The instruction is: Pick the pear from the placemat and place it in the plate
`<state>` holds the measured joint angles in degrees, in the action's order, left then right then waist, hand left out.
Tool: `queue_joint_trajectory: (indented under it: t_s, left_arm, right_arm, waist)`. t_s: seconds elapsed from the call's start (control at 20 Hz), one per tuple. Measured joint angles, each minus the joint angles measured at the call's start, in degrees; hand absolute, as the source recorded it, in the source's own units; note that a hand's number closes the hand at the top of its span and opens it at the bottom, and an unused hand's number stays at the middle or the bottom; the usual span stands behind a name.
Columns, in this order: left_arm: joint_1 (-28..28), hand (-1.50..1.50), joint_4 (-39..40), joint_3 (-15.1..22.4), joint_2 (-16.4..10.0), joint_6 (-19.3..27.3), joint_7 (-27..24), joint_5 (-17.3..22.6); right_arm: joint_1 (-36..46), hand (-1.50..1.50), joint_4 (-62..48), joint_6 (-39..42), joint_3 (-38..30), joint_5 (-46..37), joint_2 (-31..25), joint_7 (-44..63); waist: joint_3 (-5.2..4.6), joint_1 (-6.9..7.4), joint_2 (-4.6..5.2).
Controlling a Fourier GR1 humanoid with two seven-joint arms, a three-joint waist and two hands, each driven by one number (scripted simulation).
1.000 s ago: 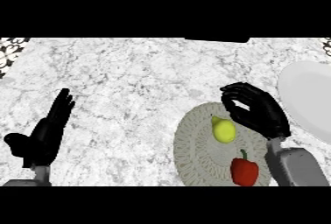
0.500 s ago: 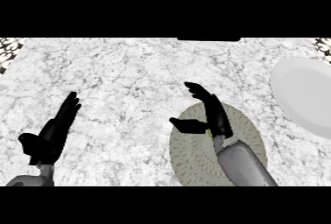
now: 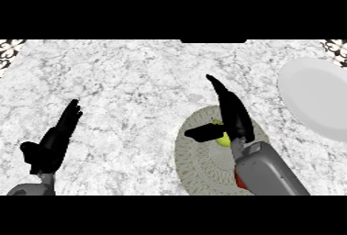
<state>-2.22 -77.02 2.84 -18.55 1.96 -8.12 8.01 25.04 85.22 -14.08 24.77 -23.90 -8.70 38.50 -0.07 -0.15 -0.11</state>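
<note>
A yellow-green pear lies on the round pale placemat at the lower middle of the head view. My right hand is right over it, fingers straight and pointing away, thumb out to the left; it hides most of the pear. The fingers are not curled round the fruit. A white plate sits at the right edge, apart from the placemat. My left hand rests open at the lower left, fingers up.
A red object on the placemat shows as a sliver beside my right forearm. The marble counter stretches across the view, with dark patterned corners at the top left and top right.
My right hand has slid left and down from beside the plate to over the pear. The forearm now covers most of the red object. The left hand has stayed in place.
</note>
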Motion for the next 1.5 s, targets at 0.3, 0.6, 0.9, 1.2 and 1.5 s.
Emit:
queue_joint_trajectory:
  t_s: [0.3, 0.6, 0.9, 1.2, 1.5]
  left_arm:
    - [0.1, 0.0, 0.3, 0.2, 0.7, 0.0, -0.5, -0.6]
    - [-0.9, 0.0, 1.3, -0.3, 1.0, -0.3, -0.5, -0.9]
    - [-2.0, 0.0, 0.3, -0.6, 1.5, 0.1, 1.2, -1.3]
    - [-1.1, 0.0, -0.1, -0.7, 1.8, -0.3, 1.0, -1.5]
    - [-0.5, 0.0, -0.4, -1.3, 1.8, -0.9, 0.8, -1.8]
  right_arm:
    - [5.9, -1.5, 0.9, 15.5, 0.4, 2.2, -4.6, 13.2]
    - [10.3, -1.5, 0.4, 26.7, -0.3, 8.3, -5.6, 20.6]
    - [10.6, -1.5, -2.2, 29.8, -0.2, 10.8, -6.4, 22.1]
    - [10.1, -1.5, -4.4, 32.8, 1.4, 12.0, -8.2, 22.7]
    - [9.1, -1.5, -7.3, 35.1, 2.1, 12.3, -8.2, 21.9]
  waist:
    - [-0.02, 0.27, -0.03]
    - [0.0, 0.27, 0.01]
    - [0.02, 0.25, 0.02]
    - [0.02, 0.28, 0.0]
    - [0.03, 0.32, 0.04]
